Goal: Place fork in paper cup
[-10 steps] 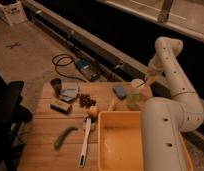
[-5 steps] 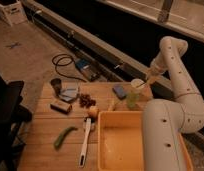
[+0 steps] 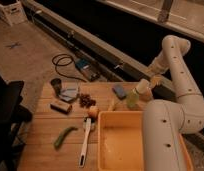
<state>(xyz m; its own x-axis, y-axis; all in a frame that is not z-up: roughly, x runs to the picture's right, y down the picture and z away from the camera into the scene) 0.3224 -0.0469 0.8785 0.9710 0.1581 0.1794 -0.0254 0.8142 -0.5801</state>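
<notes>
The paper cup [image 3: 135,95], pale with yellowish-green sides, stands at the far right of the wooden table [image 3: 45,150], behind the yellow bin. A long white fork [image 3: 85,141] lies flat on the table left of the bin, handle toward the front edge. My gripper [image 3: 153,81] hangs from the white arm [image 3: 177,70], just above and to the right of the cup's rim, far from the fork. It holds nothing.
A yellow bin [image 3: 122,145] fills the table's front right. A small dark cup [image 3: 56,85], grey-blue pad [image 3: 70,92], dark bar [image 3: 61,106], brown cluster [image 3: 86,100], orange fruit [image 3: 93,111], green pod [image 3: 64,136] and blue block [image 3: 119,91] lie about. A black chair [image 3: 7,115] stands left.
The arm's elbow has shifted slightly to the right. The cup has shifted slightly to the right; the fork and the other things have not moved.
</notes>
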